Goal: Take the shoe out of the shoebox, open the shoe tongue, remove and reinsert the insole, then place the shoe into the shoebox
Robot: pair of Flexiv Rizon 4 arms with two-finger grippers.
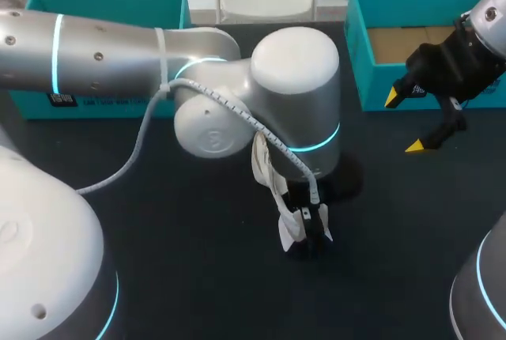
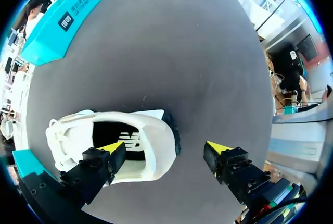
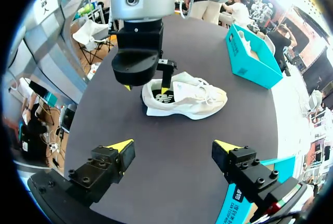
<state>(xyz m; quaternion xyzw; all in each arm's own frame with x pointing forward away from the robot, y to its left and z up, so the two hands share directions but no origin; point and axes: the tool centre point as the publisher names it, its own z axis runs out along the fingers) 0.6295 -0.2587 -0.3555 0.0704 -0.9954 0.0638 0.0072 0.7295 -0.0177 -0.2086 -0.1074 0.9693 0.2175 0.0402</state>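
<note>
Hanging over the white shoe (image 2: 78, 133), the left gripper (image 2: 165, 148) has its two fingers wide apart and holds nothing. One finger dips into the shoe's opening, just above the dark insole (image 2: 130, 138). The other finger is outside, past the heel. The shoe sits on its sole on the dark table (image 1: 198, 229), out of the teal shoebox (image 1: 357, 55), which is well apart at the far side of the table. The right gripper (image 1: 403, 122) hangs near the shoebox with its fingers apart too, and it holds nothing. I think the job now is to pull the insole out. That could go wrong. Nothing holds the shoe down, so if the fingers squeeze the heel wall together with the insole, the whole shoe may come up. The shoe could also slide or tip over. If the finger only pokes the insole, it may slip off and the insole may not come out.
</note>
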